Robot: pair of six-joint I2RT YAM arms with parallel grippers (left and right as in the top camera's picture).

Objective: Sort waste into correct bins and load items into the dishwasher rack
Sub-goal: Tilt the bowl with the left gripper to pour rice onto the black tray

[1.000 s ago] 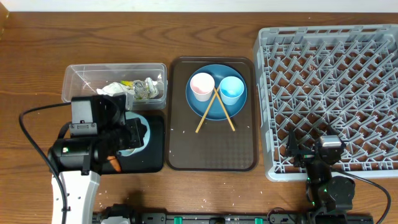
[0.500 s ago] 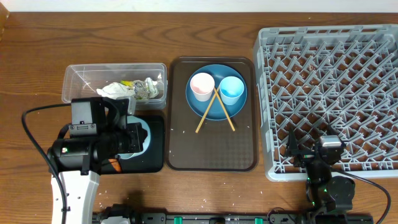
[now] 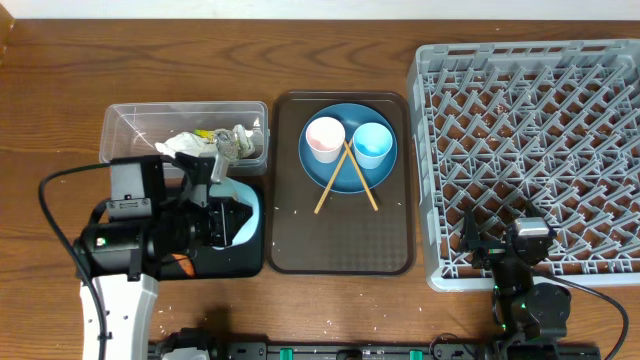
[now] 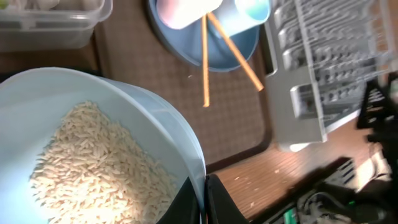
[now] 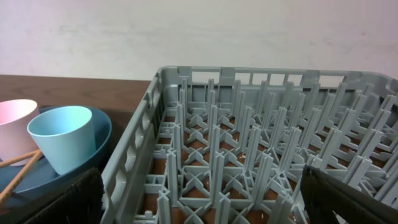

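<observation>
My left gripper (image 4: 203,200) is shut on the rim of the pale-blue bowl (image 4: 155,118), which holds white rice (image 4: 99,162). In the overhead view the bowl (image 3: 245,212) is partly tipped over the black tray (image 3: 225,262), where an orange carrot (image 3: 183,263) lies. The clear tub (image 3: 130,125) holds crumpled paper (image 3: 185,145) and a foil wrapper (image 3: 237,143). The dark-blue plate (image 3: 330,175) carries a pink cup (image 3: 325,137), a light-blue cup (image 3: 372,142) and chopsticks (image 3: 338,180). My right gripper (image 5: 202,199) is open and empty at the near edge of the grey rack (image 3: 540,150).
The plate rests on a brown serving tray (image 3: 340,250) between the bins and the rack. Loose rice grains lie on the wood near the table's front left edge (image 3: 165,315). The left arm's cable loops at the far left.
The left gripper has tipped the bowl a little further over the black tray. The right arm has not moved.
</observation>
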